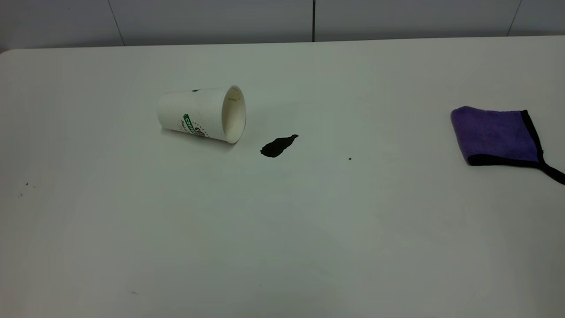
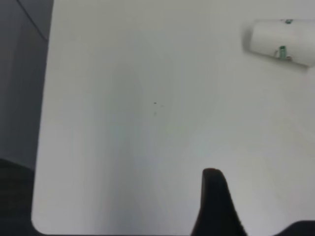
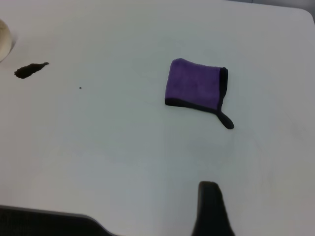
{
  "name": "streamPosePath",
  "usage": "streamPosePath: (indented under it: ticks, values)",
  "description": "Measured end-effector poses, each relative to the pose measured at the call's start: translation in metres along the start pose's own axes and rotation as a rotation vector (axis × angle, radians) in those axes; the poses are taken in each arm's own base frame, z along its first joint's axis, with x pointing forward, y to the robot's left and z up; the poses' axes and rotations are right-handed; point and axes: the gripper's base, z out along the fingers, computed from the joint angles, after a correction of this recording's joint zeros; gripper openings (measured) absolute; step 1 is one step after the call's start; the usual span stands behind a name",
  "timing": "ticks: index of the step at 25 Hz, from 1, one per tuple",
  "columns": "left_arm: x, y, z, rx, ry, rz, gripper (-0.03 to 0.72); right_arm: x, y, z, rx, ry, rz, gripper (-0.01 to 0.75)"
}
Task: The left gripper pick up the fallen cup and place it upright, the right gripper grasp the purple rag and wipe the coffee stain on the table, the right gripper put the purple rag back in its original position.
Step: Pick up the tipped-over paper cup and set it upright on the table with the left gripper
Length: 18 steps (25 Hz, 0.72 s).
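The cup (image 1: 201, 114) lies on its side at the table's (image 1: 282, 229) back left, its mouth turned toward the coffee stain (image 1: 278, 145), a dark blot just to its right. Folded flat at the far right is the purple rag (image 1: 496, 134), with its black tail trailing toward the front. Neither arm appears in the exterior view. In the left wrist view my left gripper (image 2: 258, 206) hangs open over bare table, far from the cup (image 2: 283, 42). In the right wrist view part of my right gripper (image 3: 210, 209) shows, well short of the rag (image 3: 196, 84) and the stain (image 3: 30, 70).
A tiny dark speck (image 1: 349, 158) sits between stain and rag, and faint specks (image 1: 26, 184) lie at the left. The table's rounded corner (image 2: 39, 223) is close to my left gripper. A grey wall (image 1: 212, 20) runs behind the table.
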Motion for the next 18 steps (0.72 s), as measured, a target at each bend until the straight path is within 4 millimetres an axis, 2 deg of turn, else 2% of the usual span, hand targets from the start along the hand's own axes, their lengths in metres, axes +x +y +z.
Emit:
streamPosePath:
  ticks: [5, 9, 12, 14, 17, 18]
  values:
    - [-0.068, -0.006, 0.071, -0.003, 0.158, 0.064, 0.55, 0.0, 0.0, 0.0, 0.0, 0.0, -0.001, 0.551]
    - [-0.109, -0.033, 0.135, 0.012, 0.274, 0.201, 0.645, 0.0, 0.0, 0.0, 0.0, 0.0, -0.001, 0.551]
    - [-0.128, -0.07, 0.181, -0.014, 0.33, 0.287, 0.704, 0.0, 0.0, 0.0, 0.0, 0.0, -0.001, 0.551]
    - [-0.137, -0.101, 0.206, -0.056, 0.353, 0.357, 0.712, 0.0, 0.0, 0.0, 0.0, 0.0, -0.001, 0.551]
    - [-0.138, -0.15, 0.249, -0.111, 0.394, 0.448, 0.714, 0.0, 0.0, 0.0, 0.0, 0.0, -0.001, 0.551]
    - [-0.138, -0.166, 0.257, -0.111, 0.388, 0.469, 0.714, 0.0, 0.0, 0.0, 0.0, 0.0, -0.001, 0.551]
